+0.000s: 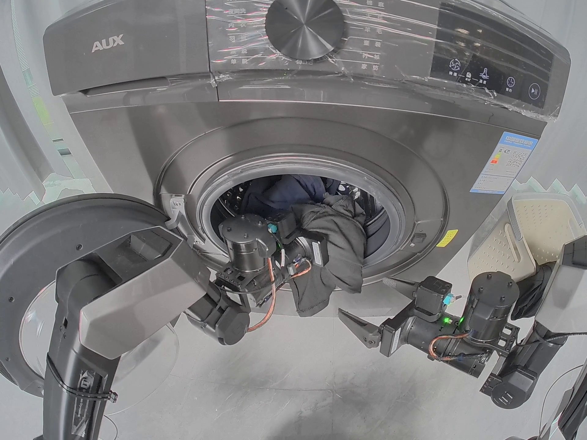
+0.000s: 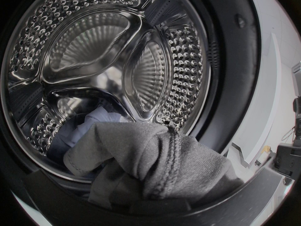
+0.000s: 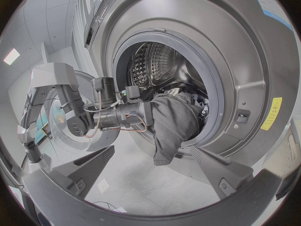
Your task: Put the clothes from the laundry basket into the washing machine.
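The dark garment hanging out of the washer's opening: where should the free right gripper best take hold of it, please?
Pinch the loose tail of the dark garment that hangs below the door rim, coming from the front and the robot's right with the open right gripper. That fold hangs free; the rest drapes over the left arm.

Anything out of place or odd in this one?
The dark grey garment hangs half out of the washing machine, its lower end dangling below the door rim instead of lying in the drum. Nothing looks spilled or damaged.
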